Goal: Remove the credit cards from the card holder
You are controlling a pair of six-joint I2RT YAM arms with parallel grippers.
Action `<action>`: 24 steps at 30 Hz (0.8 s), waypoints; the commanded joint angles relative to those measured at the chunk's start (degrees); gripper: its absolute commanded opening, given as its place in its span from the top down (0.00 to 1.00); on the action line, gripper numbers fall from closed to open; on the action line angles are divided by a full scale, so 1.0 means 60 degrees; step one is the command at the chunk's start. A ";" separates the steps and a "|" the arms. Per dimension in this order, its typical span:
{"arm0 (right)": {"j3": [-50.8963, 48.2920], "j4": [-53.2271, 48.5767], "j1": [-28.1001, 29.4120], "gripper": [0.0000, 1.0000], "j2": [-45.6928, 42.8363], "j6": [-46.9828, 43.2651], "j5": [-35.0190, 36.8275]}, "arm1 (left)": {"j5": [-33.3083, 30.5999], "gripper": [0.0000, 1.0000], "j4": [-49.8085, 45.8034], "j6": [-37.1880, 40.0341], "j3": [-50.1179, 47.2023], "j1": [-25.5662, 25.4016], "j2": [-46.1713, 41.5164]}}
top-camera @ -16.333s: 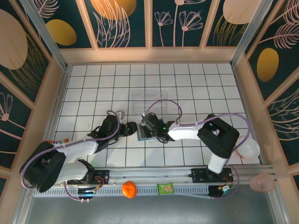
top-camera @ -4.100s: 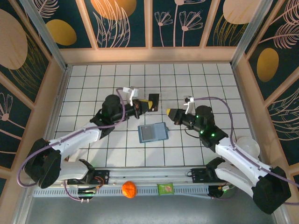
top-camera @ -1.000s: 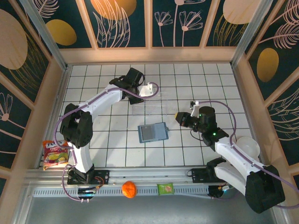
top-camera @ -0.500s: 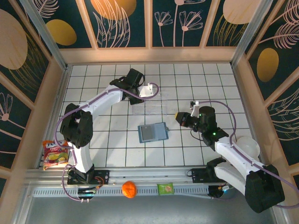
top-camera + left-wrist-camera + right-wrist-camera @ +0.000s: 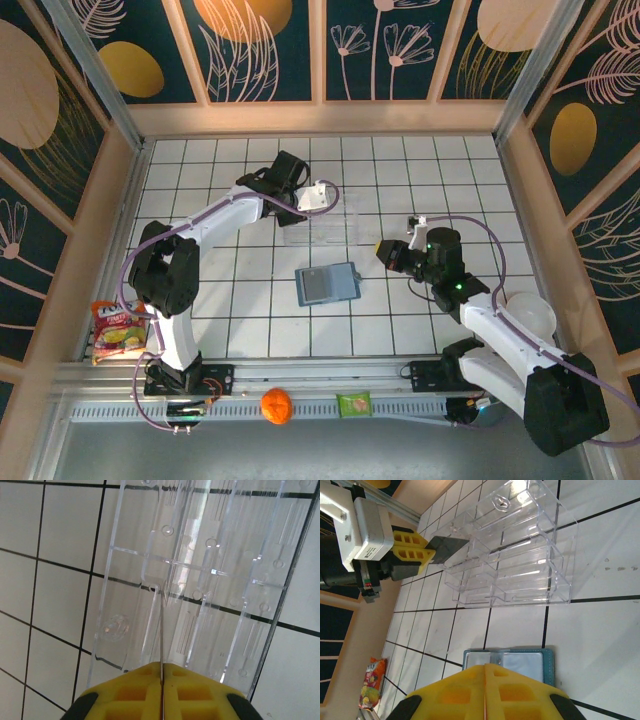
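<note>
The teal card holder [image 5: 327, 284] lies open on the white tiles, its greyish inner panels up; it also shows just beyond my right fingers as the card holder [image 5: 520, 659]. My left gripper [image 5: 322, 200] is at the clear plastic tray's left end, shut on a black credit card [image 5: 449, 547]. That card appears edge-on as a thin line [image 5: 161, 625] running from my left gripper [image 5: 161, 665] down into a tray slot. My right gripper [image 5: 384, 250] hovers right of the holder, apart from it. The yellow jaws of that right gripper [image 5: 485, 666] are shut with nothing showing between them.
The clear plastic tray [image 5: 322, 228] with several compartments sits on the tiles behind the holder, seen close as the tray [image 5: 230, 580]. An orange [image 5: 276, 405] and a green packet [image 5: 353, 405] lie on the front rail. A snack bag [image 5: 118, 332] is at the left, a white bowl [image 5: 532, 316] at the right.
My left gripper carried the black card from above the holder to the tray and in the last second eased slightly nearer over it. The right arm drew back from the holder and stays still.
</note>
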 commanded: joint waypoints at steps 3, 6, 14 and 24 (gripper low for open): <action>0.0172 0.0364 -0.0081 0.91 0.0061 0.0114 -0.0221 | -0.0291 0.85 0.0574 -0.0245 -0.0059 0.0047 -0.0157; 0.0143 0.0417 -0.0074 0.91 0.0059 0.0138 -0.0243 | -0.0229 0.79 0.0785 -0.0406 -0.0042 0.0047 -0.0311; 0.0114 0.0436 -0.0082 0.90 0.0064 0.0217 -0.0279 | -0.0185 0.80 0.1508 -0.1139 0.0242 0.0047 -0.0742; 0.0473 0.0189 0.0933 0.65 0.0904 -0.0501 0.0175 | -0.0584 0.54 0.4314 -0.5100 0.0284 0.0063 -0.2786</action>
